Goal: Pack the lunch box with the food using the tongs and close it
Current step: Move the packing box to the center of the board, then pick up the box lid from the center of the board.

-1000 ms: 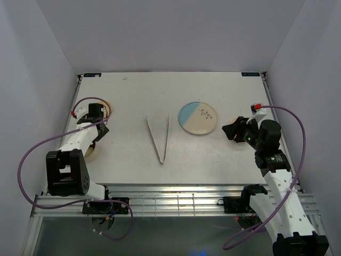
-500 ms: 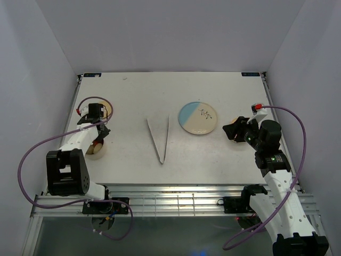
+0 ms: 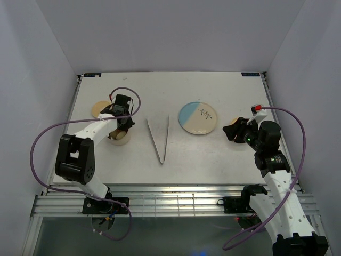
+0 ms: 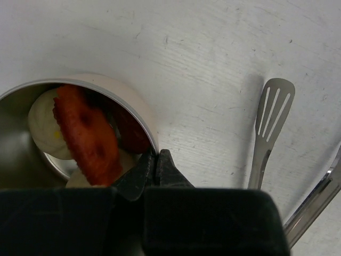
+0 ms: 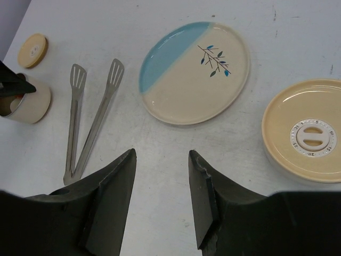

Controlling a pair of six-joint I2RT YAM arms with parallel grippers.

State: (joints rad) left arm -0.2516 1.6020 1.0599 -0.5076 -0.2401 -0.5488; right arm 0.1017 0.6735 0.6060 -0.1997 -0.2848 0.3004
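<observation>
The left gripper (image 4: 157,161) is pressed together on the rim of the cup (image 4: 136,101). A firm pinch and a level carry should stop spills. The food (image 4: 85,133), an orange-red piece over pale lumps, sits inside, just left of the fingertips. The slim silver tongs (image 4: 269,128) lie to its right. The right gripper (image 5: 161,160) hangs spread, holding nothing.

The top camera looks down on the whole table (image 3: 213,154); both wrist cameras, low and near, share the tongs (image 3: 161,158).
</observation>
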